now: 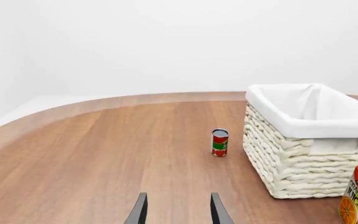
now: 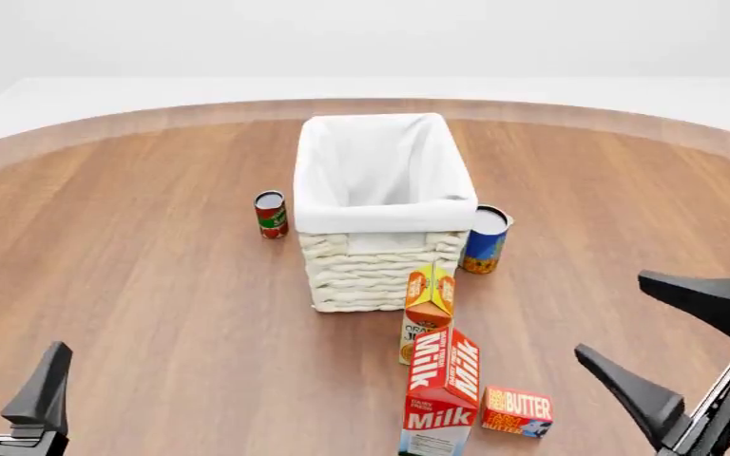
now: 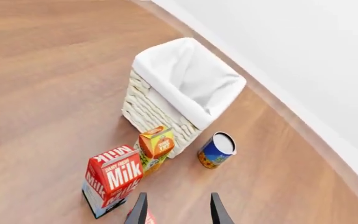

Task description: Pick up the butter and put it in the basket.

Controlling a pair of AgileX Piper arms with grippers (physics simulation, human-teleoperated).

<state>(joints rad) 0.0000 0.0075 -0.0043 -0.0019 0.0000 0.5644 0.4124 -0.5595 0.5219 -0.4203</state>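
1. The right end effector point(image 2: 669, 351) is standing released, jaws spread wide and holding nothing, hovering above the bench point(image 2: 149, 285) near its close right edge.
2. In the right wrist view the fingertips point(image 3: 139, 210) are pointing down toward the cartons, with a red sliver, probably the butter, just showing between them at the frame edge.
3. The left end effector point(image 2: 4, 389) is also sitting released and empty, low at the close left, well apart from every task item.
4. The butter point(image 2: 517, 411) is lying flat on the bench just beside the milk carton point(image 2: 441, 394), on that carton's right, between it and the right end effector.
5. The juice carton point(image 2: 426, 309) is standing behind the milk, touching or nearly touching the basket point(image 2: 378, 271).
6. A blue can point(image 2: 486, 239) is standing at the basket's right corner; a red can point(image 2: 270, 215) is standing apart on its left.
7. Handling judgement: the butter appears to be a small, light, stiff box with smooth printed faces, so it is likely slippery under light pressure but not fragile.
8. Grip recommendation: take it from above across its narrow width, jaws on the two long side faces, centred along its length.
9. Risk: the jaw on the milk side is having little room; a careless descent could be tipping that carton.
10. The basket is standing open and unobstructed from above, so the drop looks easy.
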